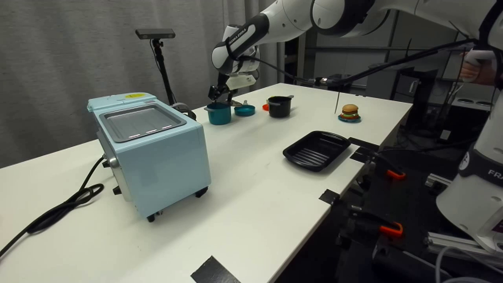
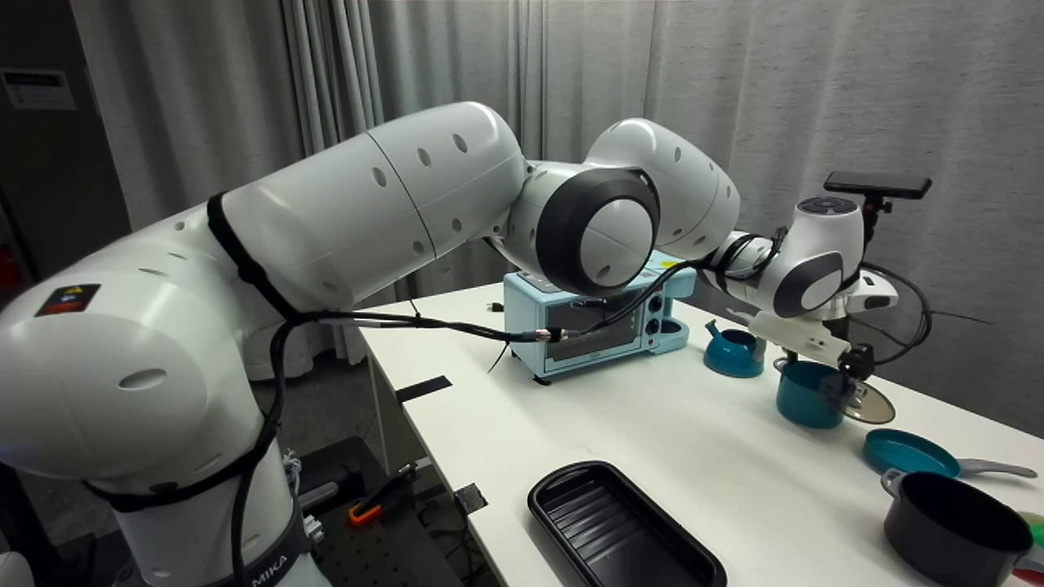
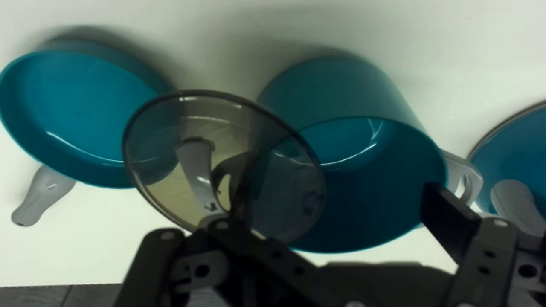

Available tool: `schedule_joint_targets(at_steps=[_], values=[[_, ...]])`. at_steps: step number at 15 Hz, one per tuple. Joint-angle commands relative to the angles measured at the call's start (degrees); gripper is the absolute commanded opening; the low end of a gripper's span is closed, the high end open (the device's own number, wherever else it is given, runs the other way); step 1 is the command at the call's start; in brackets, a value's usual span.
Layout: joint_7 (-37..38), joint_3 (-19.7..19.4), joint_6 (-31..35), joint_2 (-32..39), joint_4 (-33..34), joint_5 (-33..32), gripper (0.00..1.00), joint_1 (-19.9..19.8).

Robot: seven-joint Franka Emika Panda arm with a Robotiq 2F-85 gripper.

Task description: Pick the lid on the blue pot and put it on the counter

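Observation:
The lid (image 3: 204, 128) is a see-through round disc with a dark rim and a grey loop handle. It is tilted beside the open blue pot (image 3: 345, 94), overlapping its rim in the wrist view. In an exterior view the lid (image 2: 869, 404) slants off the pot's (image 2: 803, 399) side, above the counter (image 2: 693, 456). My gripper (image 3: 339, 194) is open over the pot, its fingers wide apart. One finger is at the lid's handle; I cannot tell whether it passes through the loop. The other finger is over the pot's far rim, near its side handle. Nothing is between the fingers.
A teal pan (image 3: 81, 115) lies close beside the lid. A teal kettle (image 2: 734, 352) stands on the pot's other side. A dark pot (image 2: 954, 530), a black tray (image 2: 620, 530), a pale blue oven (image 1: 169, 165) and a toy burger (image 1: 349, 112) are on the counter.

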Motion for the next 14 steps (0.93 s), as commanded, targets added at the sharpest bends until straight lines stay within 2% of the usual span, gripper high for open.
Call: schedule_joint_targets(at_steps=[1, 3, 4, 5, 6, 14], values=[[1.3, -0.1, 1.5, 0.3, -0.8, 0.4, 1.0, 0.1], [1.5, -0.2, 1.5, 0.3, -0.9, 0.3, 0.98, 0.1], [1.5, -0.2, 1.6, 0.3, -0.9, 0.3, 0.74, 0.1], [1.6, -0.2, 1.5, 0.3, -0.9, 0.4, 0.73, 0.0], [1.8, -0.2, 1.5, 0.4, -0.8, 0.4, 0.68, 0.0], [4.5, -0.1, 1.1, 0.3, -0.7, 0.6, 0.05, -0.3]])
